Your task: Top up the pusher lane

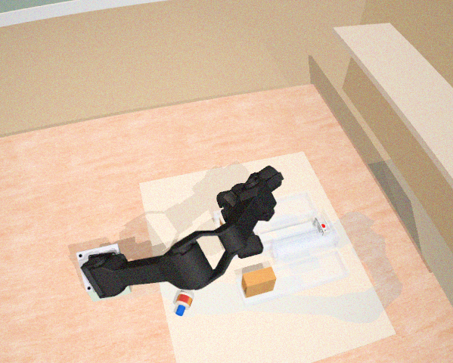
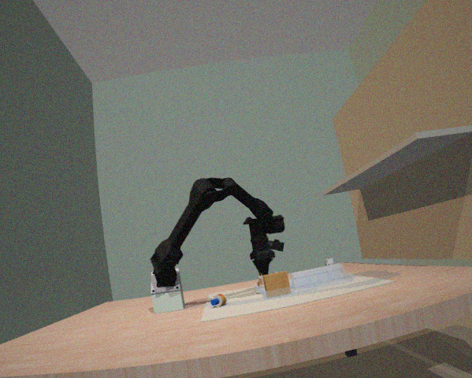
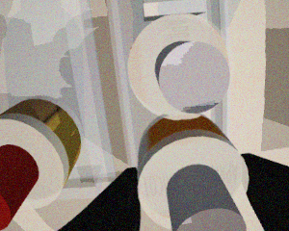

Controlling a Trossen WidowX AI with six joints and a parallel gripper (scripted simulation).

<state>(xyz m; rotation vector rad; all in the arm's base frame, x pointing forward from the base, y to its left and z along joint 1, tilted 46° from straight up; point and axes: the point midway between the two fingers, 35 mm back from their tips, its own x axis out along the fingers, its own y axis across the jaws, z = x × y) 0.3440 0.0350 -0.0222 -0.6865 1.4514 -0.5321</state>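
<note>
My gripper (image 3: 189,171) (image 2: 263,273) is shut on a white jar with a grey cap (image 3: 195,192) and an orange-brown label band. In the wrist view this jar is upright at the front part of the sprung lane (image 3: 225,116). Directly behind it is the old jar (image 3: 144,72), white with a pale grey cap; the two look touching or nearly so. A white piece (image 3: 175,8) crosses the lane behind the old jar. The low front stop and the held jar's base are hidden. In the top view the arm covers the gripper tips and both jars.
A red-capped jar (image 3: 72,140) stands left in the wrist view, beside a neighbouring clear lane. An orange box (image 1: 258,282) (image 2: 276,283) stands at the front of another lane. A blue-capped jar (image 1: 184,299) (image 2: 218,301) lies on the pale mat (image 1: 226,332). A red-dotted white block (image 1: 323,226) is at the rear.
</note>
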